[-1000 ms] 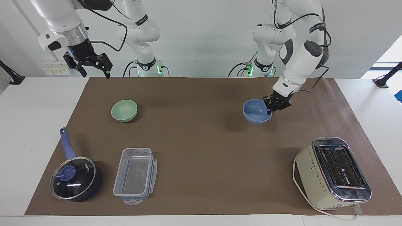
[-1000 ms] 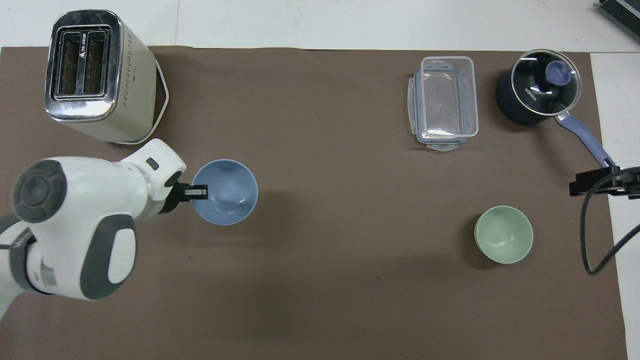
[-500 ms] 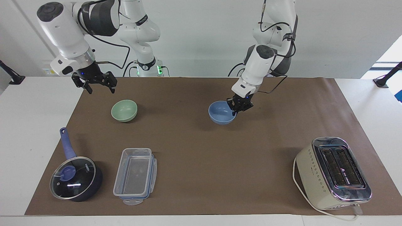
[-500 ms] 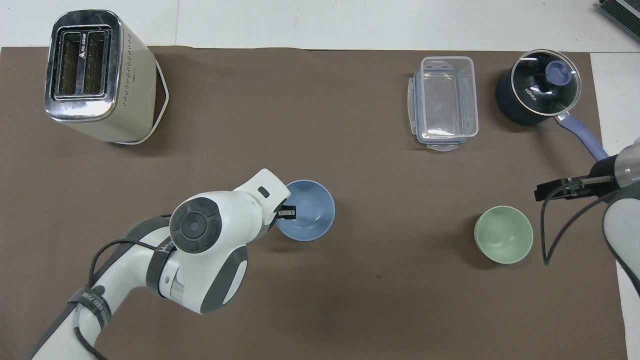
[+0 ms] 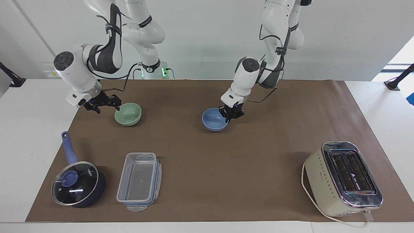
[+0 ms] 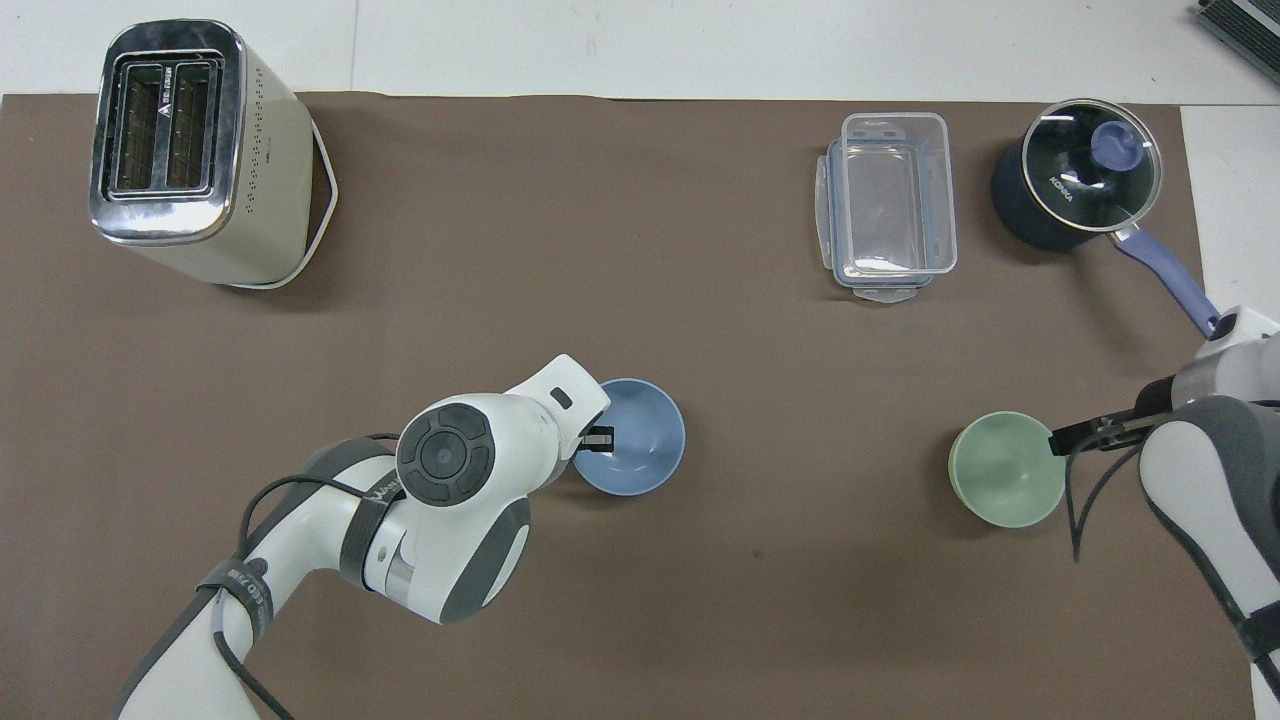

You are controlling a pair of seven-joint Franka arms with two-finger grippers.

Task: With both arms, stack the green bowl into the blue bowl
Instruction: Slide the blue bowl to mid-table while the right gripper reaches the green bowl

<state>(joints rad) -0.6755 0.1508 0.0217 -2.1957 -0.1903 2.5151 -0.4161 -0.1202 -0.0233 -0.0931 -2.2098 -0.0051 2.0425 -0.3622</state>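
The blue bowl [image 5: 212, 121] sits low at the middle of the brown mat, and it also shows in the overhead view [image 6: 640, 455]. My left gripper [image 5: 230, 114] is shut on its rim on the side toward the left arm's end [image 6: 597, 437]. The green bowl [image 5: 128, 114] rests upright on the mat toward the right arm's end [image 6: 1003, 472]. My right gripper [image 5: 104, 105] is open and beside it, still above the bowl's height.
A cream toaster [image 5: 343, 178] stands toward the left arm's end, farther from the robots. A clear plastic container [image 5: 139, 180] and a lidded saucepan [image 5: 77, 183] with a blue handle lie farther from the robots than the green bowl.
My left gripper has moved the blue bowl from the left arm's end to the mat's middle. My right gripper has come down from above toward the green bowl, not yet at its rim.
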